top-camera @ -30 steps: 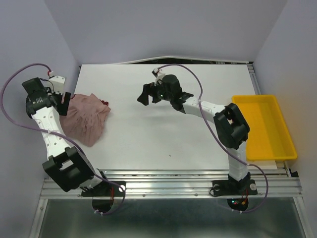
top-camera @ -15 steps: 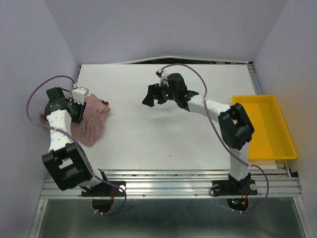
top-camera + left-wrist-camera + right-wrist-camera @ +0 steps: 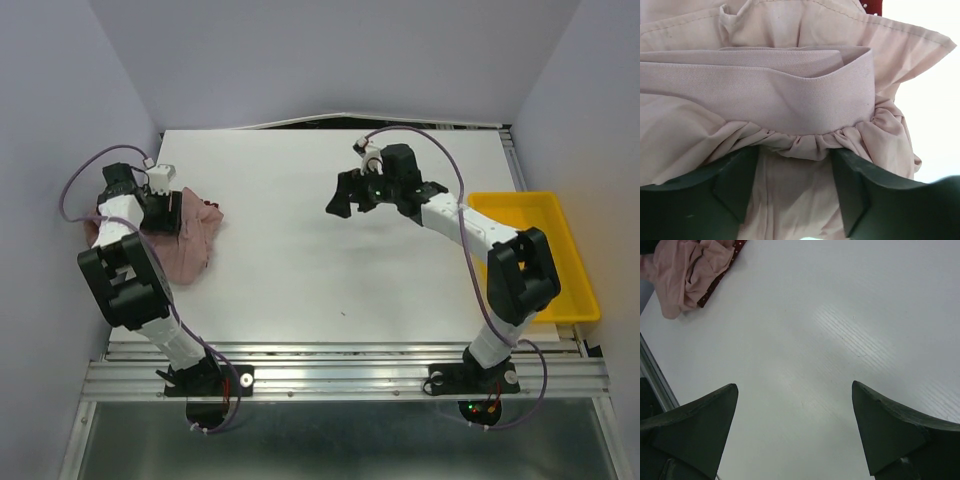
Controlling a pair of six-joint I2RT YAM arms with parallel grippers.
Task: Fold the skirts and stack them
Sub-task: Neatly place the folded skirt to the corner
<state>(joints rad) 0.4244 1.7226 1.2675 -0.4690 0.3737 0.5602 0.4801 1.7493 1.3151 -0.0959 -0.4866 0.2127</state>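
We see the dusty pink gathered cloth skirt (image 3: 188, 248) heaped at the left edge of the white table (image 3: 330, 270), on top of the dark red polka-dot cloth skirt (image 3: 715, 289), of which only a narrow edge peeks out on the far side. The left gripper (image 3: 792, 165) sits down on the pink skirt just below its elastic waistband, jaws apart with ruffled cloth lying between them. The right gripper (image 3: 794, 386) hovers spread wide and holding nothing over bare table, well apart from the skirts.
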